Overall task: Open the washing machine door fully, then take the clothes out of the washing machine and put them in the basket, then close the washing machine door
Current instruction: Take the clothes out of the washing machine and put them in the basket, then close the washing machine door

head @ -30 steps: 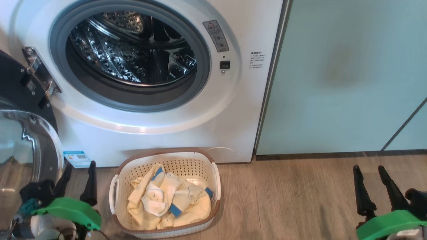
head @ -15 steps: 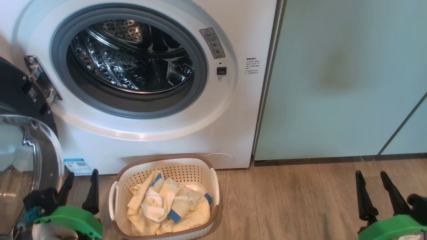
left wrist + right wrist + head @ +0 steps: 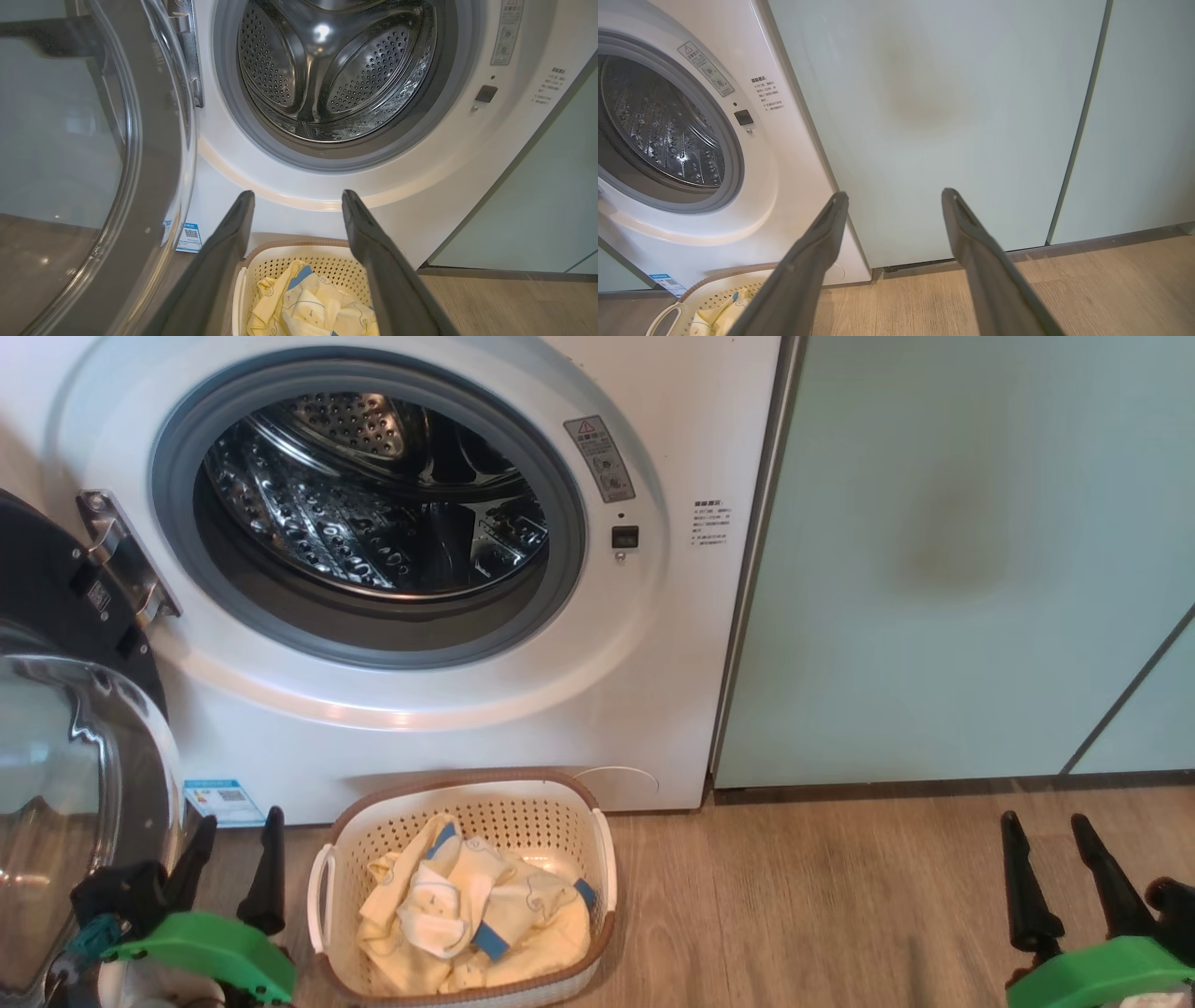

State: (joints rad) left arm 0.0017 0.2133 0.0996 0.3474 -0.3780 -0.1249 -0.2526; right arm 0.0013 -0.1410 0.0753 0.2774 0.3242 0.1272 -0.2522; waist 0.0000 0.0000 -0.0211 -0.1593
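Down in front of the washing machine [image 3: 653, 691], the basket [image 3: 467, 777] held the clothes [image 3: 523, 924], the washing machine door [image 3: 47, 579] hung open, and left gripper [image 3: 238, 819] and right gripper [image 3: 1043, 819] sat spread, empty.

Room bits, quick notes: pale green cabinet fronts [image 3: 934, 644] across right side of head view, smooth, slightly glossy. Faint brownish smudge [image 3: 948, 537] mid-panel, can't tell if stain or reflection. Thin dark seam [image 3: 1130, 691] between two panels, slanting in head view. Dark strip [image 3: 934, 784] along cabinet base, right where it meets floor. Floor [image 3: 822, 896] wood-look planks, grey-brown, matte. Light soft and even, mild sheen on cabinet fronts.
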